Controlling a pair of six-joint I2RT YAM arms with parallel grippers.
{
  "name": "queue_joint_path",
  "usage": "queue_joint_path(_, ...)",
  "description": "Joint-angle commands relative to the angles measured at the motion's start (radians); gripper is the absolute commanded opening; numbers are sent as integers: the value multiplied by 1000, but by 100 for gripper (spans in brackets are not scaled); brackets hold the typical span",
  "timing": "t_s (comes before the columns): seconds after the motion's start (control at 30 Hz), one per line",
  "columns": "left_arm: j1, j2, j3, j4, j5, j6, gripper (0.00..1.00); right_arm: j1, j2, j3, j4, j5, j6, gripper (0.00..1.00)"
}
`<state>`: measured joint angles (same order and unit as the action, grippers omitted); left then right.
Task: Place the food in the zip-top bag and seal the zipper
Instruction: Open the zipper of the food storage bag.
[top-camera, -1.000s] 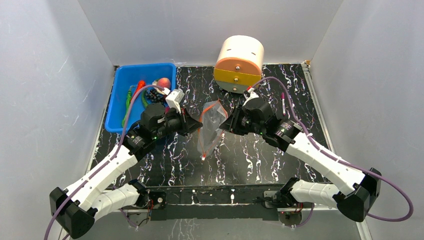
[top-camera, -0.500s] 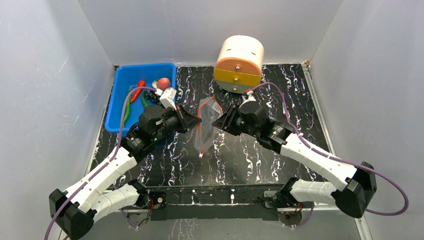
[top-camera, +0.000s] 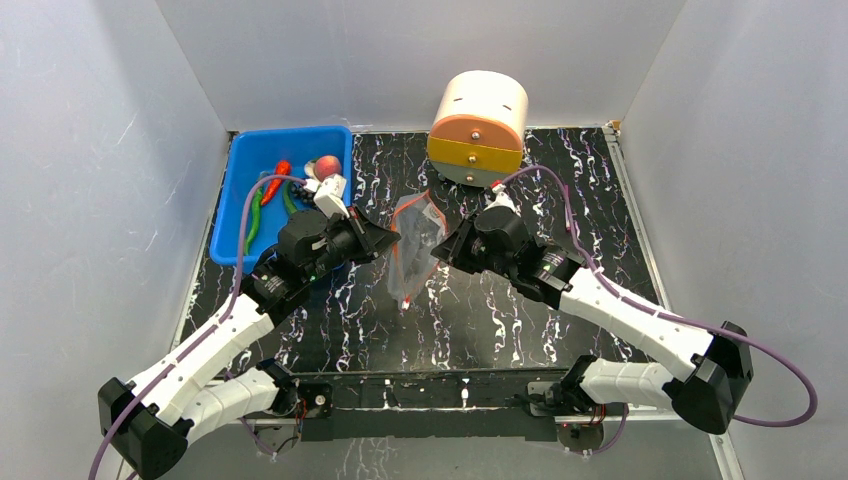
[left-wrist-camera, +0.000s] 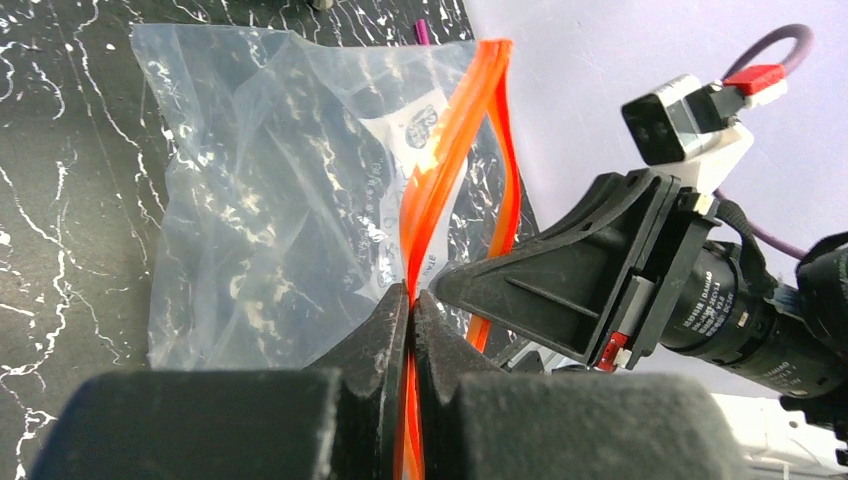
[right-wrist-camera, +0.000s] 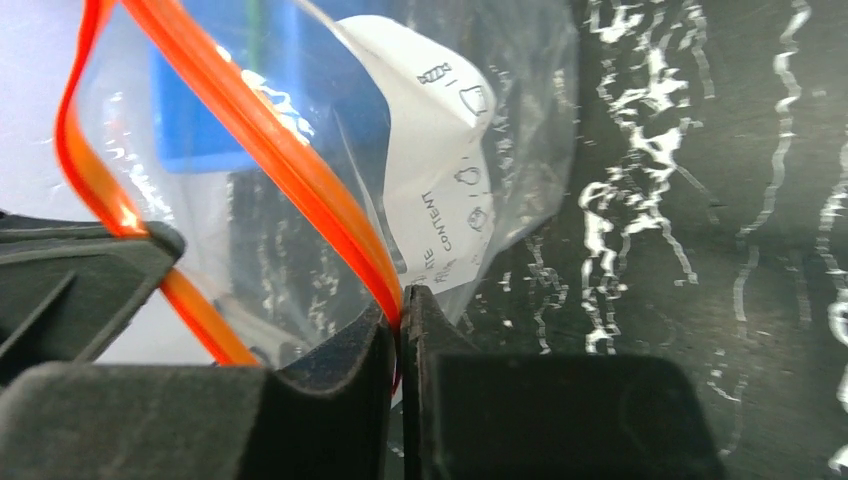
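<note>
Left gripper and right gripper each pinch one lip of the zipper, holding the bag open mid-table, apparently empty. Food lies in the blue bin — loading comes next, so one gripper must let go.

Right claw tight on zipper

The table is black with white marble veining. At mid-frame in the top view the zip-top bag is clear, its zipper orange-red, its label white with black print. At upper left the blue bin holds a red chili, a green pepper and a pink-red fruit. The drum at top centre is cream, with an orange and yellow face
</note>
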<state>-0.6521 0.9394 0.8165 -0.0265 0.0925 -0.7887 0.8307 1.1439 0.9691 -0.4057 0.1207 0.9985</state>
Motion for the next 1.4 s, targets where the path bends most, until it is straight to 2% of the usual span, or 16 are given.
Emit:
queue_joint_path(0.0, -4, -6, 42, -37, -64, 31, 0, 4, -57, 105, -125, 181, -88, 0)
queue_joint_path(0.1, -4, -9, 72, -115, -107, 107, 0, 4, -82, 167, -239, 313, -138, 0)
queue_joint_path(0.2, -4, -18, 101, -181, -130, 176, 0, 4, -102, 189, -296, 377, -163, 0)
queue_joint_path(0.33, -5, -24, 117, -202, -95, 196, 0, 4, -122, 172, -257, 364, -196, 0)
queue_joint_path(0.5, -5, -10, 111, -111, 71, 184, 0, 4, -115, 162, -144, 287, -236, 0)
queue_joint_path(0.53, -5, -9, 107, -98, 85, 173, 3, 4, -103, 174, -151, 286, -241, 0)
queue_joint_path(0.57, -4, -10, 104, -93, 89, 164, 10, 4, -92, 184, -159, 284, -256, 0)
queue_joint_path(0.67, -4, -18, 109, -124, 50, 162, 43, 4, -81, 206, -179, 303, -327, 0)
queue_joint_path(0.87, -4, -53, 172, -263, -117, 223, 79, 2, -96, 309, -303, 447, -437, 0)
queue_joint_path(0.97, -4, -54, 198, -299, -176, 299, 88, 2, -117, 326, -353, 493, -452, 0)
queue_joint_path(1.1, -4, -16, 238, -379, -344, 331, 98, 2, -122, 337, -431, 509, -448, 0)
queue_joint_path(1.27, 7, 100, 321, -449, -478, 410, 98, 2, -118, 285, -414, 474, -446, 0)
queue_joint_path(1.37, 44, 168, 369, -464, -464, 434, 98, 2, -117, 203, -309, 368, -450, 0)
